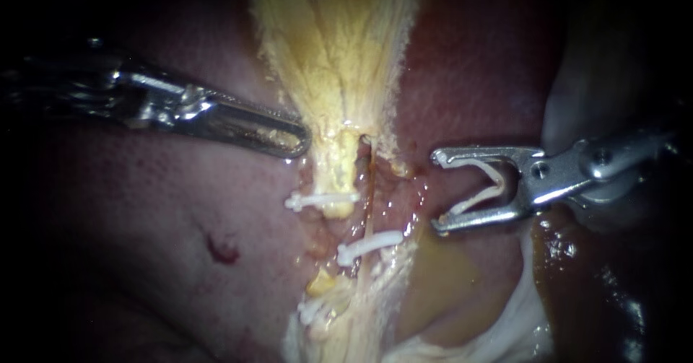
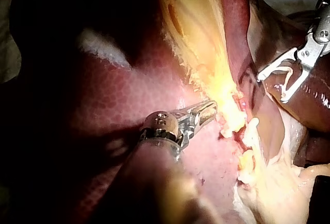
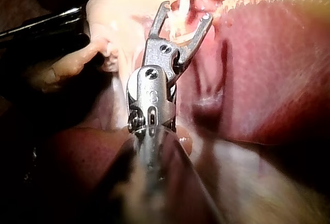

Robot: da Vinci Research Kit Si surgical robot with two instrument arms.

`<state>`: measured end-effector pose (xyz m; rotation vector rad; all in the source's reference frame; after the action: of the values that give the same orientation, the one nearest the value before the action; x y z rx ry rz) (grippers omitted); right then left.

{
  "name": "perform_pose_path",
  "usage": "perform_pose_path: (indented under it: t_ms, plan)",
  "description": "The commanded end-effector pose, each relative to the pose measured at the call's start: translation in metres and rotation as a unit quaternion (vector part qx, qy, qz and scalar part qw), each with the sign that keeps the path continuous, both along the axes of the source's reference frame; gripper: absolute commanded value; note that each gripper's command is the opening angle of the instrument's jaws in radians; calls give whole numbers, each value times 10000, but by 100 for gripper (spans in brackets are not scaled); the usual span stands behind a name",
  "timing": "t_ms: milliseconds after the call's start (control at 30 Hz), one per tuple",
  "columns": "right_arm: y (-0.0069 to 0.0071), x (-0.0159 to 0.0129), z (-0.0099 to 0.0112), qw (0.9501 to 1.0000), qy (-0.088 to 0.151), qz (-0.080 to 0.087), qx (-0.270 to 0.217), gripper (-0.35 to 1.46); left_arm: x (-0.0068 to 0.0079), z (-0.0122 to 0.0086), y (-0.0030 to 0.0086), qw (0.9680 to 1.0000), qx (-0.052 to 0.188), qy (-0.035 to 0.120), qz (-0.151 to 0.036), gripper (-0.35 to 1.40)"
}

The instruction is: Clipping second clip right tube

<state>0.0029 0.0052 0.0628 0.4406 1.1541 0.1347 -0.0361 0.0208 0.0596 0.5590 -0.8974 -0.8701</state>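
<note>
Right end effector [image 1: 438, 190] in the endoscope view stands spread, grasping a white clip [image 1: 482, 190] at both jaw tips; the clip sits just beside the thin right tube [image 1: 369, 190], not around it; a fastened clip [image 1: 369, 243] crosses that tube lower down; the left end effector [image 1: 302, 141] is clenched on the edge of the yellow tissue [image 1: 332, 53]. The endoscope and left wrist views show the broad liver [image 2: 129, 105] under that instrument. The right wrist view looks along the shaft; pale strands lie at the jaws' mouth; whether the tube is among them I cannot tell.
</note>
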Motion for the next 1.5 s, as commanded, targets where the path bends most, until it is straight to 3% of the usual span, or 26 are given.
perform_pose_path:
  t_ms: [33, 333, 533, 767, 933, 1233, 1500]
  plan:
    - [0, 0, 0, 10000, 1, -5, -1, 50, 3, -3, 2, 10000, -7, 4, -19, -35]
    - [0, 0, 1, 10000, 1, -3, -1, 50, 41, -50, 16, 9998, -20, 37, -169, -35]
    - [1, 2, 2, 10000, 14, -22, 11, 50, 55, -70, 25, 9995, -1, 4, -300, -35]
    - [-5, 13, 6, 9999, 79, -118, 40, 50, 55, -69, 24, 9995, -13, 16, -314, -35]
    - [-16, 33, 17, 9991, 83, -131, 386, 50, 55, -68, 23, 9995, -15, 16, -314, -35]
    - [-33, 72, 46, 9952, 3, -83, 974, 50, 55, -67, 23, 9995, -18, 18, -316, -35]
    - [-32, 79, 80, 9905, 73, -37, 1373, 49, 55, -66, 22, 9995, -21, 19, -316, -35]
